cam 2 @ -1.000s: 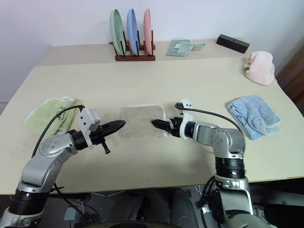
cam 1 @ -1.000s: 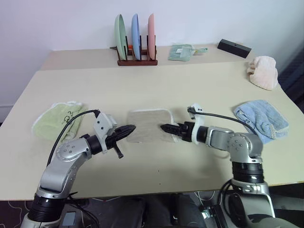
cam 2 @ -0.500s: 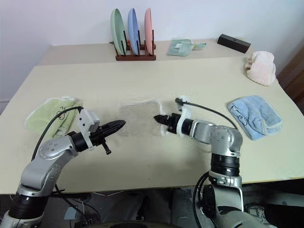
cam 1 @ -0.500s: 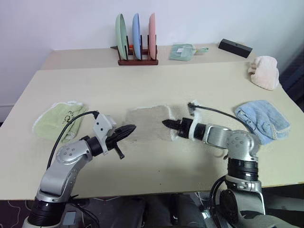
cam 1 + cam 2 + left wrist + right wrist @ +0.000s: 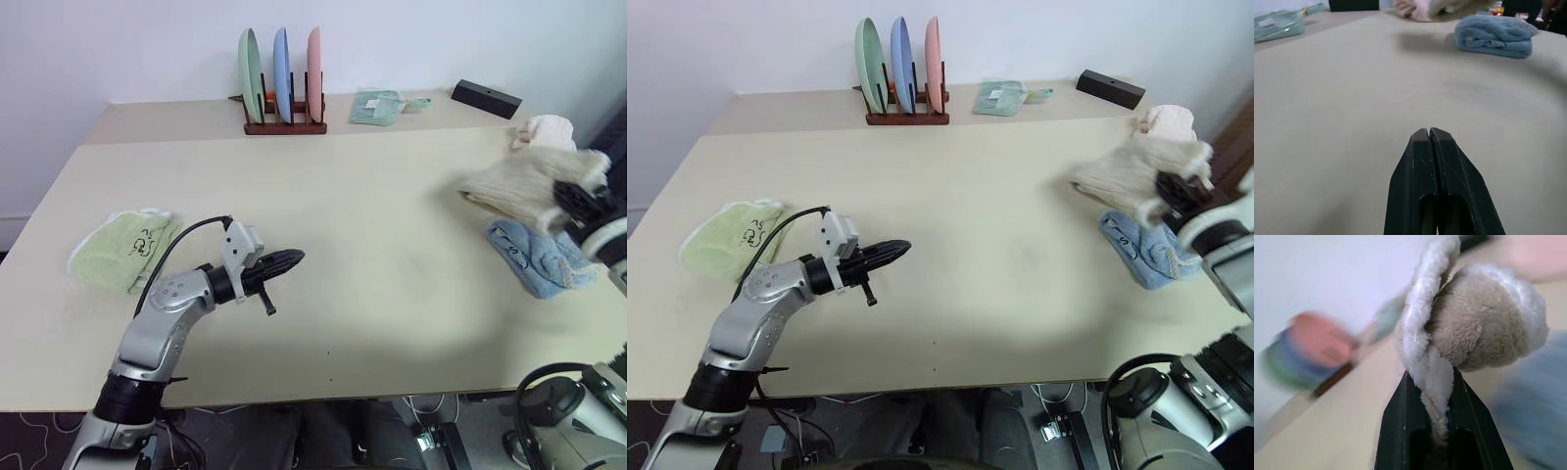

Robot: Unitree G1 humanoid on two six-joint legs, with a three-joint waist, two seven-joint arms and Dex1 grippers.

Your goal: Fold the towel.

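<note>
The beige towel hangs bunched in the air at the table's right side, above the light blue towel. My right gripper is shut on the beige towel. In the right wrist view a white-edged fold of the towel is pinched between the black fingers. My left gripper is shut with nothing in it. It hovers low over the bare table, left of centre, pointing right; its closed fingertips show in the left wrist view.
A light green towel lies at the left edge. A pink towel lies at the back right. On the rear table stand a rack with three plates, a small green dustpan and brush and a black box.
My right gripper has closed on the beige towel and swung it up from the table's middle to the right, over the blue towel. The left gripper has crept slightly right.
</note>
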